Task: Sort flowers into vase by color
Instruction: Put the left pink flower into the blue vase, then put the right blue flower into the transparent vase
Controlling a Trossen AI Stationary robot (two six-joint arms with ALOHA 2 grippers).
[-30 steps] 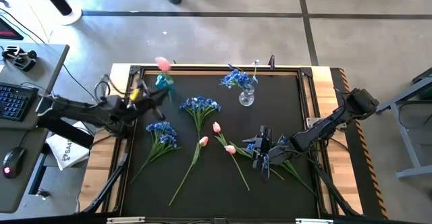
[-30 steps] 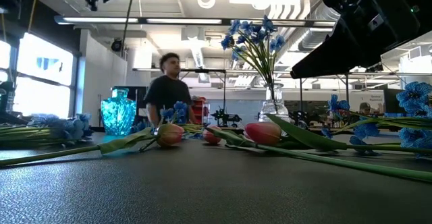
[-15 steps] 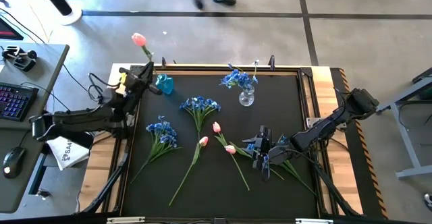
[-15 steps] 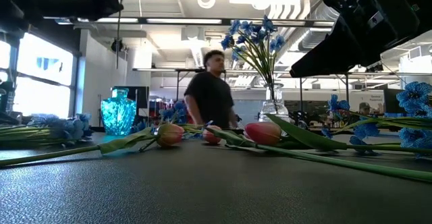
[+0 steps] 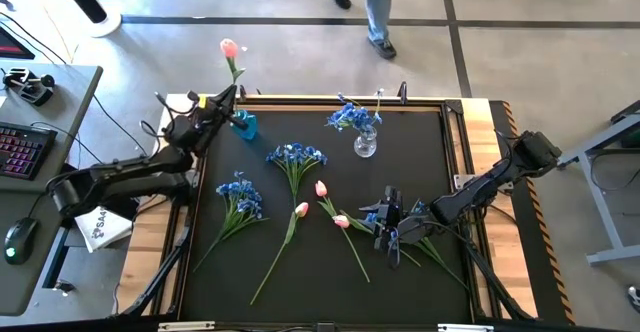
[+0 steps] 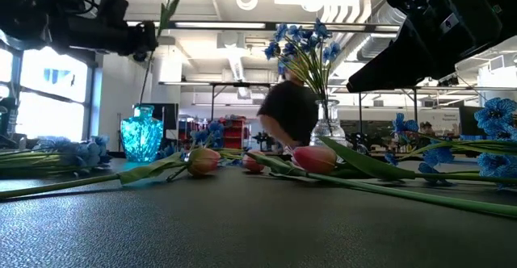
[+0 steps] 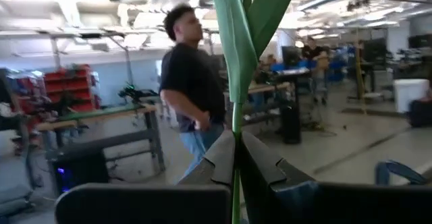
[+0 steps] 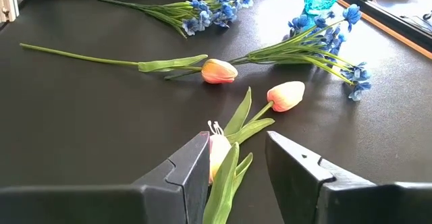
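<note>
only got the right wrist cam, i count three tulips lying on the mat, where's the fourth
Observer: The left gripper holds the fourth pink tulip by its stem, upright above the blue vase.
Operator: any blue ones sorted
Observer: One blue bunch stands in the clear vase.
Operator: where's my arm on the table
Observer: The right gripper sits low over the right half of the mat.

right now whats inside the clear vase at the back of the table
A bunch of blue flowers stands in the clear vase, blossoms spreading above its rim. The low view shows the stems running down into it; where they end inside cannot be made out.
</note>
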